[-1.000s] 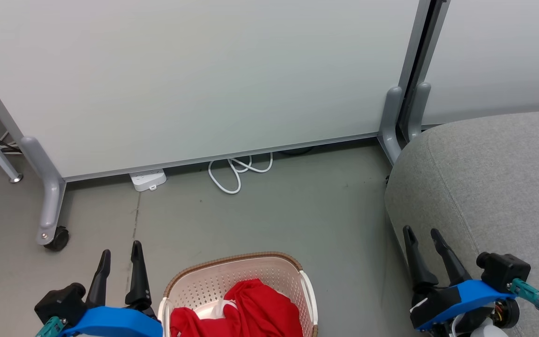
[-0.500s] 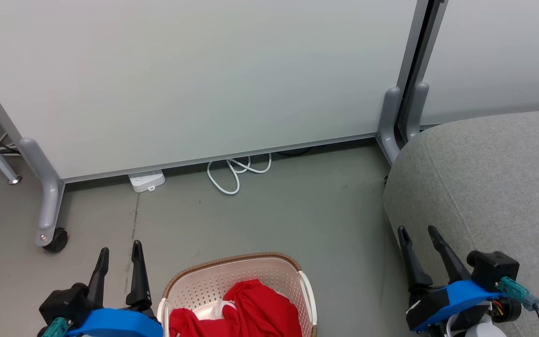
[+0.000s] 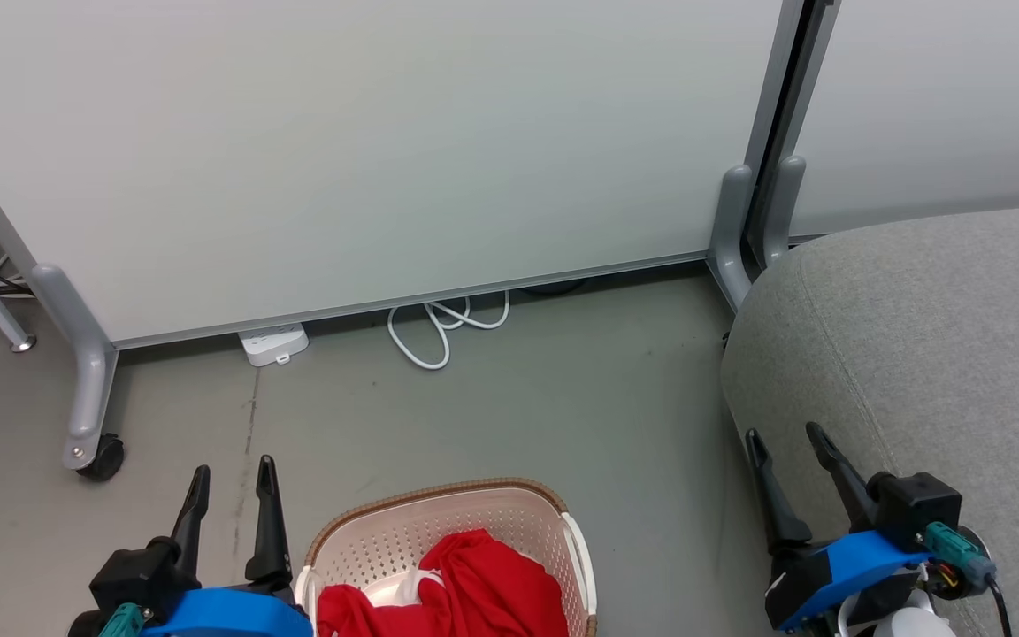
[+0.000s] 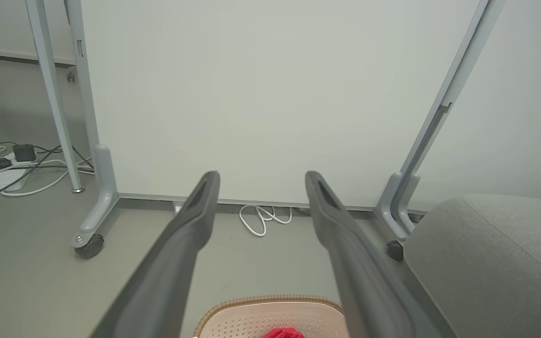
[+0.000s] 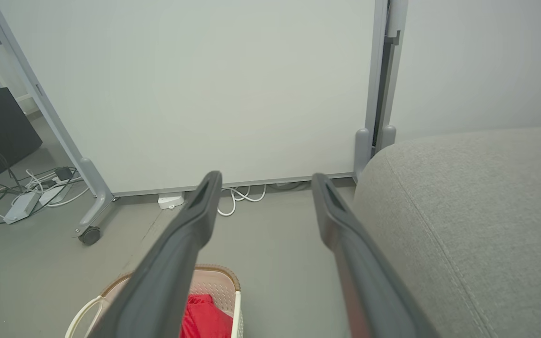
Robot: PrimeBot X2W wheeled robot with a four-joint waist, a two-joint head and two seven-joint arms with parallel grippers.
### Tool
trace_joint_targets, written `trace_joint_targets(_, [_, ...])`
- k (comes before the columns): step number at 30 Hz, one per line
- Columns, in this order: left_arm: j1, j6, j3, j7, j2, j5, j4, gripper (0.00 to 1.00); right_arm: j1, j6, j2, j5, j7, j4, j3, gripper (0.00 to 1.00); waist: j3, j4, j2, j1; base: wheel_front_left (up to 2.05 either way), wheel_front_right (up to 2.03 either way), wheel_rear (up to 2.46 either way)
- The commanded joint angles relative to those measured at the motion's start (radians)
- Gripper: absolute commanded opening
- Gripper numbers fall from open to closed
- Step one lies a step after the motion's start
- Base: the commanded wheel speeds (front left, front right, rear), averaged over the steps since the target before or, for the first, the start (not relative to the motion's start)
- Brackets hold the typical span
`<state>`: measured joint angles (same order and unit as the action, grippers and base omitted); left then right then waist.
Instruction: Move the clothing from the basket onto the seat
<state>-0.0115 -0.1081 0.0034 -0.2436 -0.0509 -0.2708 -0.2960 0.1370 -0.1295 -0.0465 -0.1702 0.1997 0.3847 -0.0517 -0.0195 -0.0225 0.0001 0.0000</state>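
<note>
The cream basket (image 3: 439, 500) with a brown rim stands on the floor at the bottom centre of the head view. Red clothing (image 3: 474, 588) with a white strip lies bunched inside it. The basket rim (image 4: 270, 300) and clothing (image 4: 282, 333) peek in at the bottom of the left wrist view; the right wrist view shows the basket (image 5: 226, 277) and clothing (image 5: 204, 317) too. My left gripper (image 3: 231, 473) hangs open left of the basket. Over the left edge of the grey seat (image 3: 934, 336), my right gripper (image 3: 784, 435) is open and empty.
White partition panels (image 3: 368, 141) on grey wheeled feet (image 3: 89, 389) stand behind the bare floor. A white power strip (image 3: 272, 343) and a looped white cable (image 3: 439, 332) lie at the panel's base. More cables (image 5: 21, 192) lie at far left.
The whole head view has drifted slightly, so the camera moved. The right gripper sits a little further left in it than before. Both grippers stay open.
</note>
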Motion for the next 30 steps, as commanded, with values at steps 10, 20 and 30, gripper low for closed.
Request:
trace_joint_targets(10, [0.005, -0.001, -0.008, -0.024, 0.0, 0.078, -0.008, 1.0, 0.01, -0.001, -0.006, 0.083, 0.011, 0.0, -0.005, 1.0, -0.001, -0.001, -0.0001, 0.0, 0.0, 0.0, 0.0])
trace_joint_targets(20, [0.006, 0.001, -0.007, -0.023, 0.0, 0.07, -0.01, 1.0, 0.01, -0.001, -0.006, 0.069, 0.01, 0.003, -0.008, 1.0, -0.001, -0.001, -0.0001, 0.0, 0.0, 0.0, 0.0])
trace_joint_targets(30, [-0.01, -0.005, -0.018, -0.022, -0.003, 0.069, -0.048, 1.0, 0.032, -0.001, -0.006, 0.053, 0.014, -0.016, -0.033, 1.0, 0.059, -0.034, -0.0001, 0.0, 0.0, 0.0, 0.0])
